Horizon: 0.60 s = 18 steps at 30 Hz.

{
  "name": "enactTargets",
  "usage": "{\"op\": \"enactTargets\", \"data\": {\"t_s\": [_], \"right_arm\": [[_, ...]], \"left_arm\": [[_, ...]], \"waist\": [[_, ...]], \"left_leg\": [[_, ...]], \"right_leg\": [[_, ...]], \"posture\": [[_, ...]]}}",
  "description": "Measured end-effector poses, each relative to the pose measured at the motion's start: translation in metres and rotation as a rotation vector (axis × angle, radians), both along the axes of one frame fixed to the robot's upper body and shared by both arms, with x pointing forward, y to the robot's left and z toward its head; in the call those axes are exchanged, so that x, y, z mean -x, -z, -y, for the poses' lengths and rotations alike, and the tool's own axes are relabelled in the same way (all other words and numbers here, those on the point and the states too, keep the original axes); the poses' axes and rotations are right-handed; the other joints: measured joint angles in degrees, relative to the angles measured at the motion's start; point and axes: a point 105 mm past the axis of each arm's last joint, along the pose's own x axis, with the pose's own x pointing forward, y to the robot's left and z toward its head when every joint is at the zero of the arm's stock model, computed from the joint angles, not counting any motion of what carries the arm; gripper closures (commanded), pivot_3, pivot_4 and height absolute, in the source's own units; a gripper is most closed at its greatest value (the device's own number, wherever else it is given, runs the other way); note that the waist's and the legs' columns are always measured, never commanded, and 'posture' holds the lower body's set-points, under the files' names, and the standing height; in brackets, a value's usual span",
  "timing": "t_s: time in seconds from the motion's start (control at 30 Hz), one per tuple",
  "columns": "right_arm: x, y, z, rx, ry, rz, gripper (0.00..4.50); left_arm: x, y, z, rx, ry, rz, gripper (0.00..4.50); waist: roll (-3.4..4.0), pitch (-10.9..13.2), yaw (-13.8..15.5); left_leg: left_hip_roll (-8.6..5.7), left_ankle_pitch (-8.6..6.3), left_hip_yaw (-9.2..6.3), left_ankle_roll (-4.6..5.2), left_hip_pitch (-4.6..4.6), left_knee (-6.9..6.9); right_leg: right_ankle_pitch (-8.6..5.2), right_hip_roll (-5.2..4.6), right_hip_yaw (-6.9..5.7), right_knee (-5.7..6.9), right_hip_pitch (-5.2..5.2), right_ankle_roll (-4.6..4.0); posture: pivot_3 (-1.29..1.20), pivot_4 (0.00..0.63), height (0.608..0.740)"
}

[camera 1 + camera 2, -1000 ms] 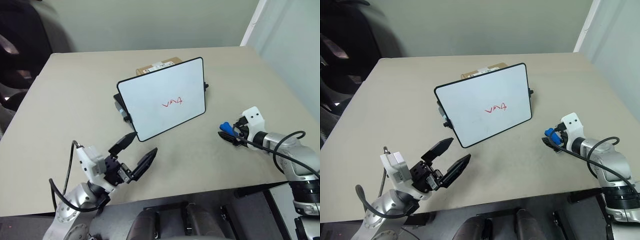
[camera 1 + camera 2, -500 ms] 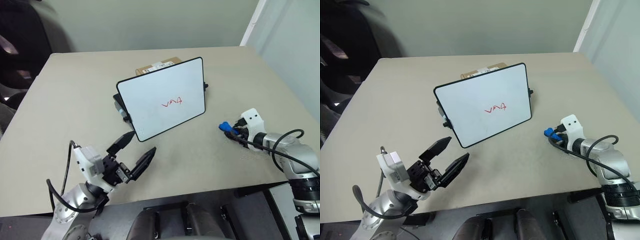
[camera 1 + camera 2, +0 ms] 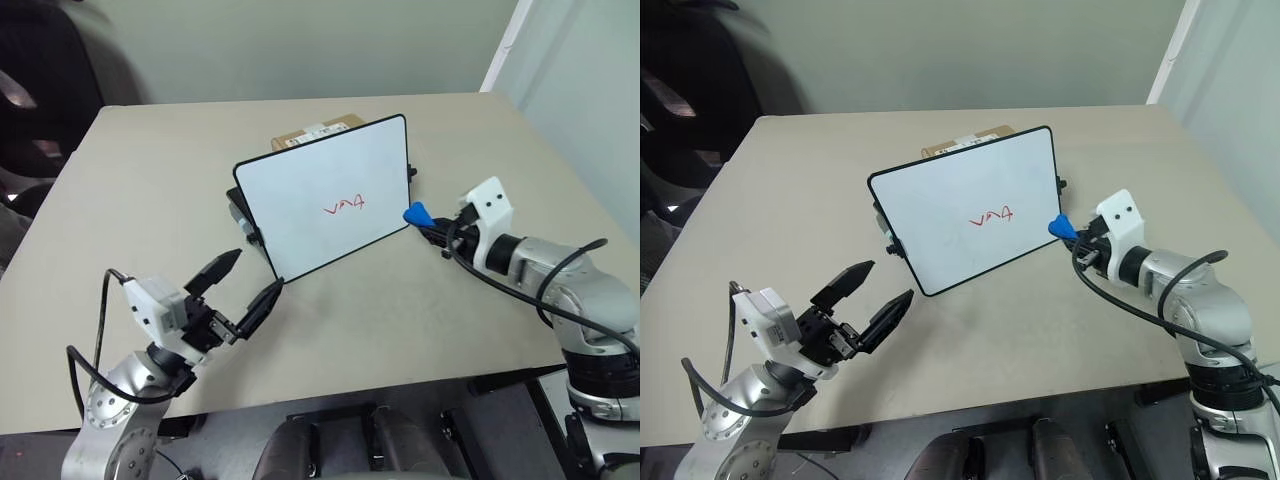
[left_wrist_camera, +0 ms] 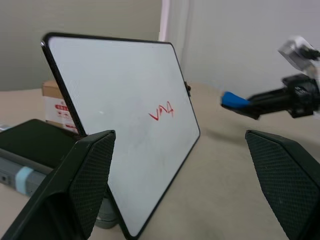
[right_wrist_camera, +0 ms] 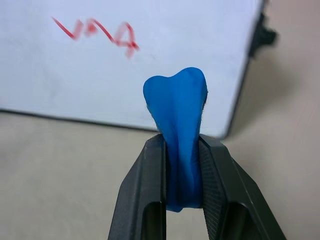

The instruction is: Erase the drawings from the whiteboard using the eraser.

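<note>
The whiteboard [image 3: 320, 200] stands tilted on the table, leaning back, with the red drawings [image 3: 344, 206] right of its middle. My right gripper [image 3: 428, 222] is shut on the blue eraser [image 3: 417, 213], held in the air just off the board's lower right corner and apart from its surface. In the right wrist view the eraser [image 5: 177, 120] sticks out between both black fingers [image 5: 145, 200], below and right of the drawings [image 5: 95, 32]. My left gripper [image 3: 253, 275] is open and empty in front of the board's lower left corner.
A brown cardboard box [image 3: 318, 130] lies behind the board. A black device [image 3: 238, 212] sits at the board's back left side. The beige table [image 3: 140, 180] stretches wide on the left and in front. A dark chair [image 3: 40, 90] stands beyond the far left corner.
My right gripper shut on the eraser down on the table, then rose and swung left to the board's lower right corner. The left gripper drifted a little to the left.
</note>
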Motion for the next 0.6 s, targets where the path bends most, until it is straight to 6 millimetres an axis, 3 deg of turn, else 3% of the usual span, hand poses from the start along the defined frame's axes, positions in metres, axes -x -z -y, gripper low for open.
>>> {"op": "enactTargets", "data": {"t_s": [0.17, 0.3, 0.6], "right_arm": [[-0.013, -0.014, -0.032, -0.031, -0.053, 0.029, 3.7], [-0.027, -0.01, -0.054, -0.029, -0.07, 0.008, 3.7], [-0.044, 0.001, -0.074, -0.003, -0.069, -0.003, 3.7]], "left_arm": [[0.0, 0.007, 0.006, -0.009, 0.02, -0.022, 0.0], [0.0, 0.01, 0.011, -0.01, 0.037, -0.03, 0.0], [0.001, 0.014, 0.013, -0.01, 0.033, -0.039, 0.0]], "waist": [[0.0, 0.0, -0.09], [0.0, 0.0, -0.1], [0.0, 0.0, -0.06]], "left_leg": [[0.0, 0.0, 0.0, 0.0, 0.01, 0.0], [0.0, 0.0, 0.0, 0.0, 0.0, 0.0], [0.0, 0.05, 0.03, -0.15, -0.03, 0.0]], "right_leg": [[0.0, 0.0, 0.0, 0.01, -0.04, -0.03], [0.01, 0.0, -0.01, 0.04, -0.09, -0.04], [-0.08, -0.02, -0.03, 0.03, -0.11, -0.15]], "posture": [[0.0, 0.15, 0.74], [0.0, 0.15, 0.74], [0.0, 0.15, 0.74]]}}
